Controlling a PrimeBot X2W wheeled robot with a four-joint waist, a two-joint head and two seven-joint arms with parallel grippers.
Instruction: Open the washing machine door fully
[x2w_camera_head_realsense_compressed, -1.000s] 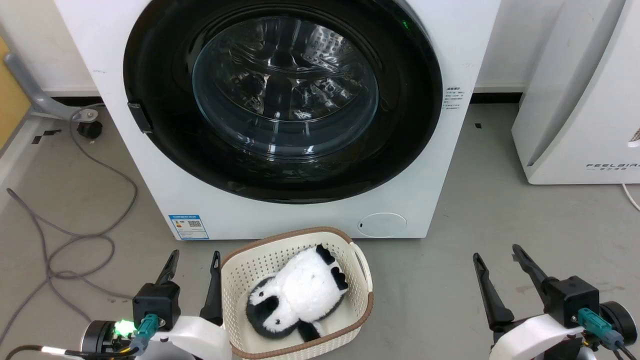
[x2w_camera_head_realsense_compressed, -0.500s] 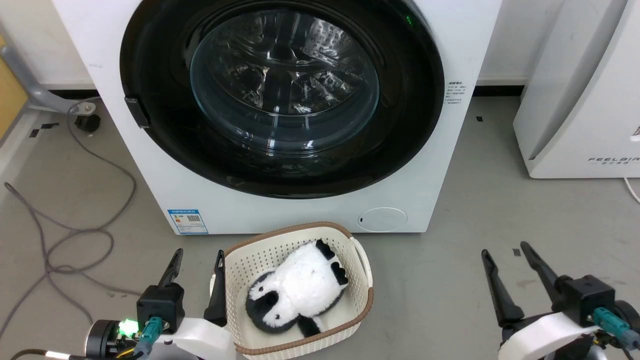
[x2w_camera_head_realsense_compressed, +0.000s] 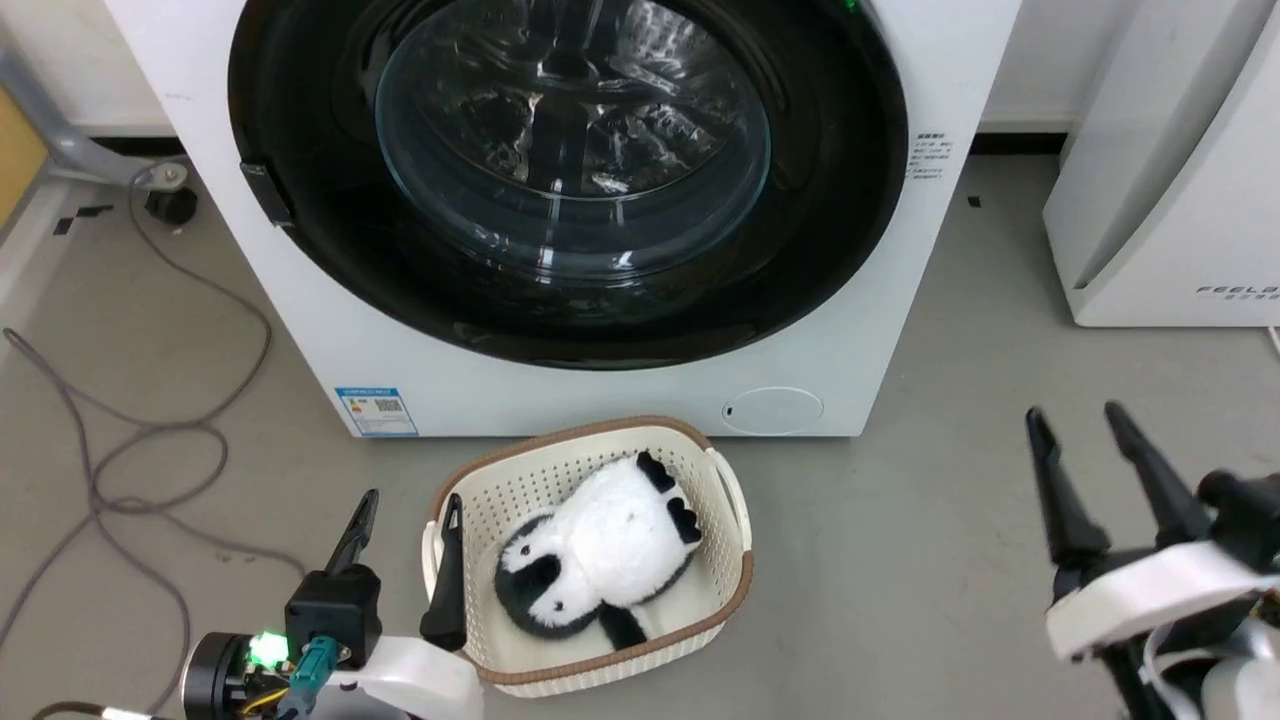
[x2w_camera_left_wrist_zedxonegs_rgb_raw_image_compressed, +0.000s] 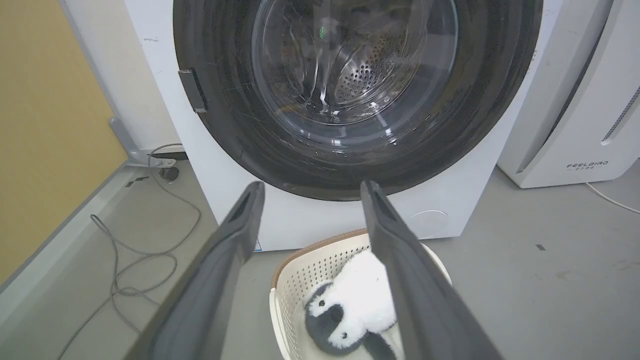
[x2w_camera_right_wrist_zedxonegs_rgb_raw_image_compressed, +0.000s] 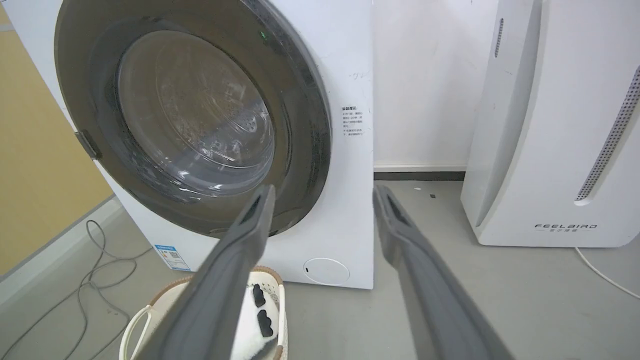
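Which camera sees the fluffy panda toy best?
The head view: the whole panda toy lies uncovered in its basket. The left wrist view has a finger across it; the right wrist view catches just a bit.

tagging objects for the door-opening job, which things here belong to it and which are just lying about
For the job: washing machine door, closed; left gripper, open; right gripper, open.
Lying about: basket; plush toy in it; grey cable; white appliance at right.

The washing machine door stands shut behind a basket
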